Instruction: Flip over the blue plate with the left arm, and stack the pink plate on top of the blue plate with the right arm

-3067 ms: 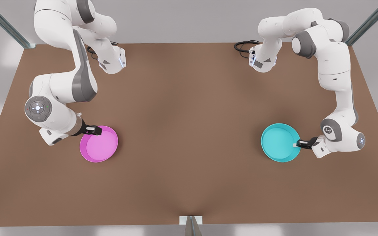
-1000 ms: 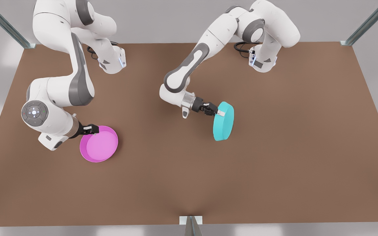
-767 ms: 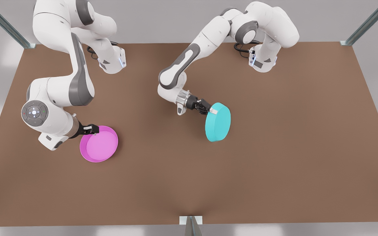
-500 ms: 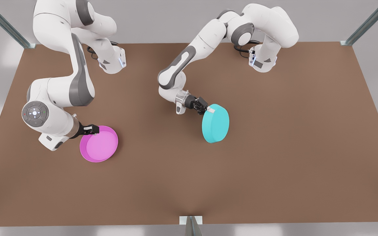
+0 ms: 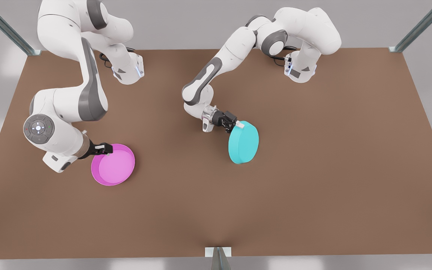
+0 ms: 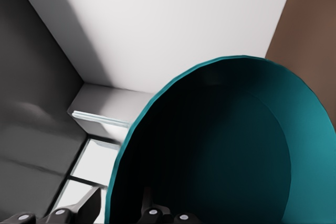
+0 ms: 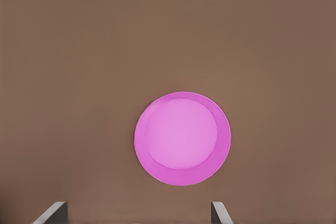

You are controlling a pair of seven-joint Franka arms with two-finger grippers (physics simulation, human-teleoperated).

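Toward the bench's (image 5: 313, 168) left edge as the front view shows it, about midway between the far and near edges, the round shallow magenta-pink plastic plate (image 5: 114, 165) lies flat with its hollow facing up. The right arm's black two-finger gripper (image 5: 105, 149) sits over the plate's far-left rim. In the right wrist view the pink plate (image 7: 181, 137) lies below it, apart from the fingertips (image 7: 52, 212), which are spread wide with nothing between them.

Bare brown surface runs from the pink plate to the near edge and across to the bench's middle.

Near the middle of the bench, the left arm's black two-finger gripper (image 5: 238, 125) pinches the far rim of the round shallow turquoise-cyan plastic plate (image 5: 243, 142). This plate is tilted with its flat underside turned up. It reads as an oval whose long axis runs from far to near. In the left wrist view its dark hollow (image 6: 220, 150) faces the wrist, with the rim caught between the fingers (image 6: 149, 211). Whether its low edge touches the bench cannot be told.

The front view's right half of the bench is open, bare brown out to the right edge and both right corners.
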